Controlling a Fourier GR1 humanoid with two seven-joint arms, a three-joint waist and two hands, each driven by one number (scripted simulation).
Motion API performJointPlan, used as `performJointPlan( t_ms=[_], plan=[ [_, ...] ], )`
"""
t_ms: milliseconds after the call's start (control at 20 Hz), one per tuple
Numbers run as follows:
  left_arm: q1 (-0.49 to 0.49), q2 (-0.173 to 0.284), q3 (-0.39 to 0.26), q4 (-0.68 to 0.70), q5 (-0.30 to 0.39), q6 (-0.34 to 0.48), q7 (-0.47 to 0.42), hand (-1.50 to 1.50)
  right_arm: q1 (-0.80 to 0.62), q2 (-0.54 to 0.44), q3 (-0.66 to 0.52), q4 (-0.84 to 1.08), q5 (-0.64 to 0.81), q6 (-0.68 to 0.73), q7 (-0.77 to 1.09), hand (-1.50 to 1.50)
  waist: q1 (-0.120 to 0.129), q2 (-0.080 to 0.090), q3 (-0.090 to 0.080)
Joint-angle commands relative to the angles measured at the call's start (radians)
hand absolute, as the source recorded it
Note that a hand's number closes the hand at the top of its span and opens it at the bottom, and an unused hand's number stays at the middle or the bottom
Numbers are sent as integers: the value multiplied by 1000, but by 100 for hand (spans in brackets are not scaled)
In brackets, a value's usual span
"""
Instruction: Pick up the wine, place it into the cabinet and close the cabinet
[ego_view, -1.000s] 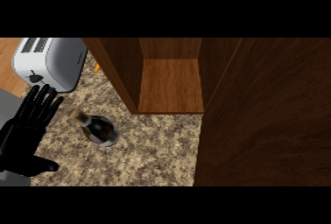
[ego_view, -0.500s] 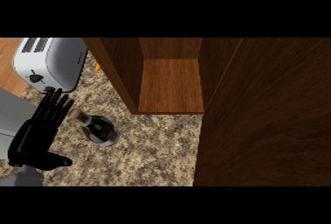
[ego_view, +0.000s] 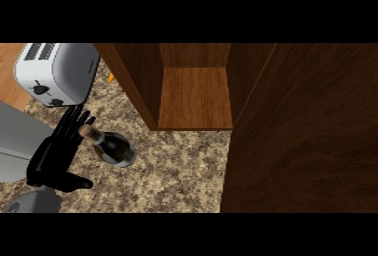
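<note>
Partly hidden by the wine neck, the left robot hand stands straight-fingered, unclasped.

One head view looks steeply down at the counter.

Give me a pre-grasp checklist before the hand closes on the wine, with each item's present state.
1. Wine bottle standing on the counter: ok.
2. Left hand beside the bottle, fingers straight: ok.
3. Fingers curled round the bottle: not ok, not yet.
4. Cabinet open, shelf visible: ok.
5. Toaster apart from the bottle: ok.
6. Right hand's position: cannot tell, not in view.
</note>
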Motion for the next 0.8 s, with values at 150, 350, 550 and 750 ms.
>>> performJointPlan(
  t_ms=[150, 350, 550, 750],
  plan=[
    [-81, 9, -6, 192, -74, -10, -124, -150, 22, 17, 15, -111, -51, -4, 33, -150, -3, 1, -1],
    [-67, 17, -17, 280, -116, -53, -236, -150, 12, -8, -21, -124, -84, 6, 58, -150, -2, 2, -1],
    [-67, -4, -42, 251, -136, -3, -221, -150, -99, -1, -15, -105, -47, -41, 142, -150, 4, 0, -1],
    [-41, -27, -56, 321, -177, 1, -326, -150, 46, 2, -11, -158, -64, 3, 68, -150, 0, 0, 0]
  ],
)
